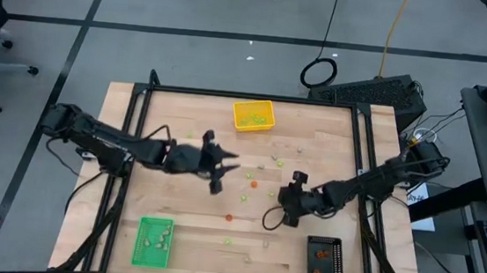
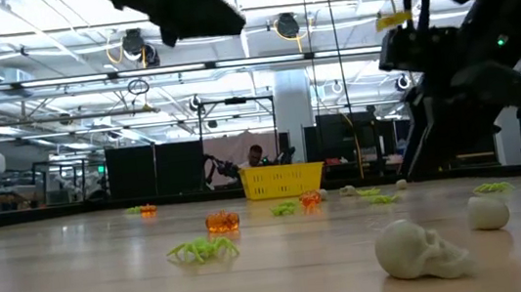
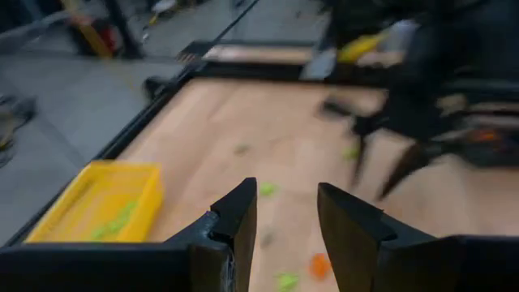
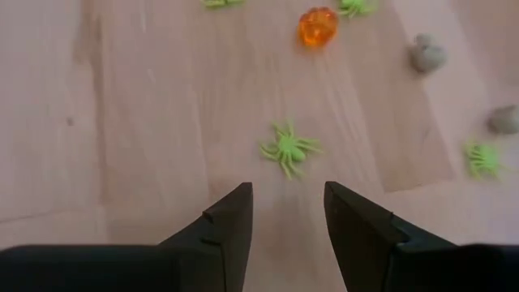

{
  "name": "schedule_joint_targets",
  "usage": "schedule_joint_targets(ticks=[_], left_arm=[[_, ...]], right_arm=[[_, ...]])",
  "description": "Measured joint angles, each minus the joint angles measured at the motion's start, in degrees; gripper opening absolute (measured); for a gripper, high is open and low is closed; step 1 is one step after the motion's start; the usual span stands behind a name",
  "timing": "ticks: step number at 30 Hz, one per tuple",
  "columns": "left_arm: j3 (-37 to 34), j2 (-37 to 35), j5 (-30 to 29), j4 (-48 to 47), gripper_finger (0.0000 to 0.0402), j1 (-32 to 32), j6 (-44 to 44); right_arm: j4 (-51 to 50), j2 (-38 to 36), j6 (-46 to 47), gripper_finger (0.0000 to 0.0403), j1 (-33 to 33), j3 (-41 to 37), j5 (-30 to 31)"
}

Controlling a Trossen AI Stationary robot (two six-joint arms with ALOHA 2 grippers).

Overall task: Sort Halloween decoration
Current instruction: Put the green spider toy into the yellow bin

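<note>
Tiny Halloween pieces lie scattered on the wooden table (image 1: 182, 131): a light green spider (image 4: 289, 150), an orange pumpkin (image 4: 316, 26), beige skulls (image 4: 426, 55) and more green spiders (image 4: 484, 158). In the low view, a green spider (image 2: 202, 250), an orange pumpkin (image 2: 222, 223) and a skull (image 2: 418, 248) lie near the front. My left gripper (image 1: 227, 172) hovers open and empty over the table's middle, also shown in its wrist view (image 3: 288, 219). My right gripper (image 1: 283, 204) is open and empty, and it points down at the green spider just ahead of its fingertips (image 4: 288, 211).
A yellow tray (image 1: 252, 115) with green pieces stands at the far middle. A green tray (image 1: 153, 241) stands at the near left and a black tray (image 1: 325, 260) at the near right. Loose orange (image 1: 254, 183) and green (image 1: 279, 163) pieces lie between the grippers.
</note>
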Motion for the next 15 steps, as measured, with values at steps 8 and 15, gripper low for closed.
schedule_joint_targets(ticks=[8,15], left_arm=[[-0.6,0.3,-2.5,0.0,0.0132,-7.0,0.2],[-0.6,0.3,-4.5,-0.2,0.0132,-9.3,0.3]], right_arm=[[5.8,0.0,-6.4,0.0146,-4.4,-1.0,-7.3],[5.1,0.0,-9.3,0.0166,-6.7,-1.0,-10.1]])
